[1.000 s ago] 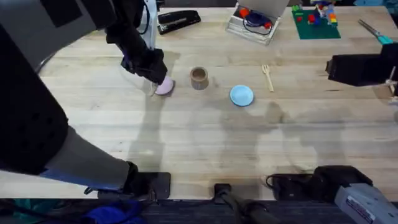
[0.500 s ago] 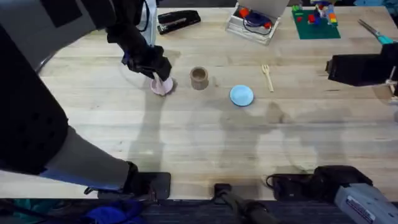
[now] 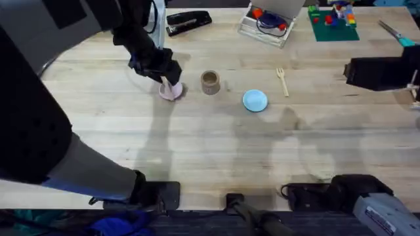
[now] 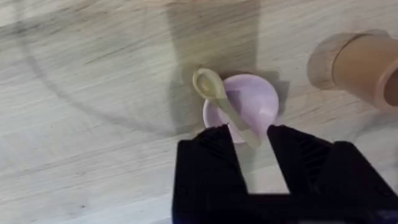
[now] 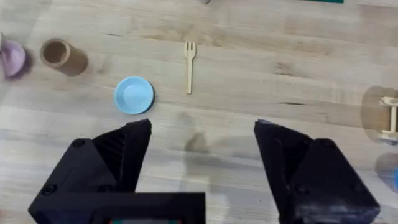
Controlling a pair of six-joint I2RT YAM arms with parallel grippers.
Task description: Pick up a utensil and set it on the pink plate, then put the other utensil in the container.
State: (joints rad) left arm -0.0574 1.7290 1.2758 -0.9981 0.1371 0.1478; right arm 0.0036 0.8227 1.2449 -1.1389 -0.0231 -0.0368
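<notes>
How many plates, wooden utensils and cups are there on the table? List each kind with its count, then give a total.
Plates: 2, the small round pink plate and the round light-blue plate
Wooden utensils: 2, the pale wooden spoon and the pale wooden fork
Cups: 1, the tan-brown cylindrical cup
Total: 5

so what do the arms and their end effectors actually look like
Both arms are black and light grey. The left end effector has two blocky matte black fingers on a black body. The right end effector has two wider, angular black fingers. The near arm segment in the overhead view carries a light grey panel.
</notes>
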